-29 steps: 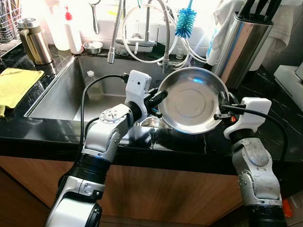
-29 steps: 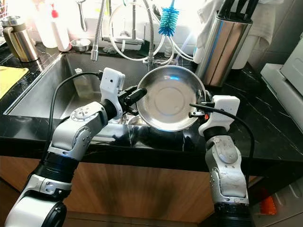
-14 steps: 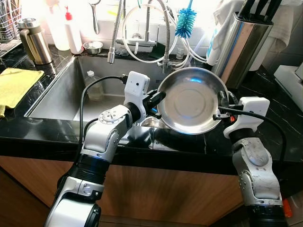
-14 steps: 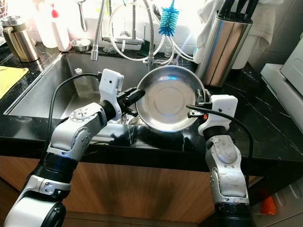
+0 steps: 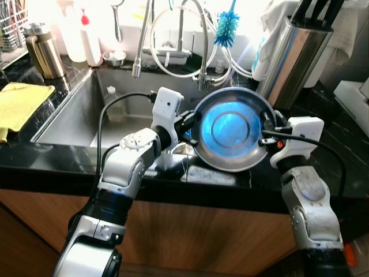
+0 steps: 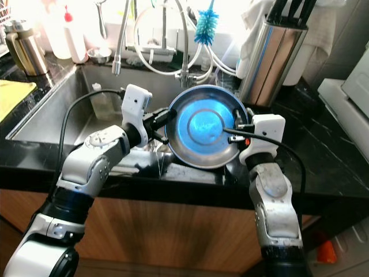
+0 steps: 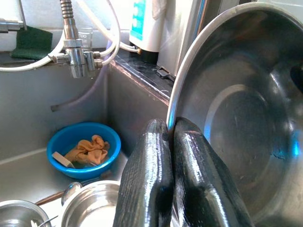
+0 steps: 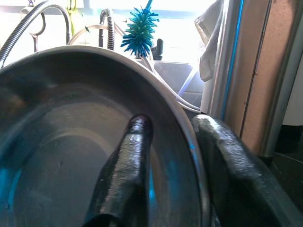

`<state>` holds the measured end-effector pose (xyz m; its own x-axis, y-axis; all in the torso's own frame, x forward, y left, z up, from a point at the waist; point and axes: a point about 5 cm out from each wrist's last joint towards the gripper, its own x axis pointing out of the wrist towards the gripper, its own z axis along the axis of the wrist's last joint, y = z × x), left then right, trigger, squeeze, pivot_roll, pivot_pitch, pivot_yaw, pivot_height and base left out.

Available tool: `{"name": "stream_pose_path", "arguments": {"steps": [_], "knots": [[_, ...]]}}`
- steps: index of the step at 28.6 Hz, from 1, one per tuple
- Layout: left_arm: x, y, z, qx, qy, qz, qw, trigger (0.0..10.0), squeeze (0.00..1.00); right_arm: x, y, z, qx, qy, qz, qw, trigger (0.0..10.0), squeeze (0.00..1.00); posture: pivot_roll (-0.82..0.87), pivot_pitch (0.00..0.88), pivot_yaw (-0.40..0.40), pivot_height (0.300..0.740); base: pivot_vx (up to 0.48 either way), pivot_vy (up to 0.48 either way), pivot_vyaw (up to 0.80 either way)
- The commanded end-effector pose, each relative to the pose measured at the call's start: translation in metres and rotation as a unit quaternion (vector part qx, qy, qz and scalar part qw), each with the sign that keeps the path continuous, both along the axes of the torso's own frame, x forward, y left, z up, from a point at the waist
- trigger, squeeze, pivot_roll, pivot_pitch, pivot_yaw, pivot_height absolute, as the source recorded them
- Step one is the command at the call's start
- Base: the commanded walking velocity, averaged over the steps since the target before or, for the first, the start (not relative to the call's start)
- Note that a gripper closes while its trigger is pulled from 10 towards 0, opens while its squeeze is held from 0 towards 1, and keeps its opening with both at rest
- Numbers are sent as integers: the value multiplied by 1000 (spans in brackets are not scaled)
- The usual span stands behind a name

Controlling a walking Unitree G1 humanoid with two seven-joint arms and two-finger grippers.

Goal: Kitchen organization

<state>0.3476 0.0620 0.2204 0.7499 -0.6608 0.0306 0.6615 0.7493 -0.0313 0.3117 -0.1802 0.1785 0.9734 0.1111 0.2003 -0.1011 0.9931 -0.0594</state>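
Bowl [image 5: 233,137] had tipped down a bit from half a second before, its inside now catching blue. Left gripper [image 7: 171,137] was clamped on the rim, holding it over the sink [image 5: 75,118] edge, and right gripper was open around the opposite rim, so probably mid-carry.

steel bowl [image 5: 233,130] (tilted), left tool pinching rim, right tool open around it

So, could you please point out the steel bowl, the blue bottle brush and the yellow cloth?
steel bowl [image 5: 233,130], left eye view, middle of its inner base.
blue bottle brush [image 6: 205,27], right eye view, on the bristles.
yellow cloth [image 5: 20,104], left eye view, middle of the fabric.
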Motion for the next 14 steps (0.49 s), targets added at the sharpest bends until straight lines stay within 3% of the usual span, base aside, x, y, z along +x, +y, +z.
{"name": "stream_pose_path", "arguments": {"steps": [1,2,3,4,5,6,9,12,14], "knots": [[-2,-7,2,10,-8,-6,1000,0,0,2,4,3,-9,-2,9,1000,10000,1000,129,13,-85,740,0,0,0],[-1,-6,3,3,-9,1,1000,0,0,2,4,3,-9,-2,8,1000,10000,929,128,13,-85,740,0,0,0],[0,-5,3,-1,-9,9,1000,0,0,2,4,3,-9,-2,8,1000,10000,769,128,13,-84,740,0,0,0],[3,-3,6,-15,-9,30,999,0,0,2,3,3,-10,-3,6,1000,10000,102,127,13,-85,740,0,0,0],[4,-2,7,-20,-8,36,999,0,0,2,3,3,-10,-3,5,1000,10000,102,127,13,-84,740,0,0,0],[6,1,10,-35,-9,55,998,0,0,2,3,4,-10,-3,3,1000,10000,0,127,12,-85,740,0,0,0],[12,8,17,-79,-7,100,992,0,0,2,2,4,-10,-3,3,1000,10000,0,128,14,-85,740,0,0,0],[16,20,29,-156,-13,159,975,0,0,2,2,4,-9,-4,-7,1000,10000,0,128,15,-85,740,0,0,0],[17,26,33,-183,-18,181,966,0,0,3,-2,5,-6,-6,-25,1000,10000,0,129,15,-84,740,0,0,0]]}}
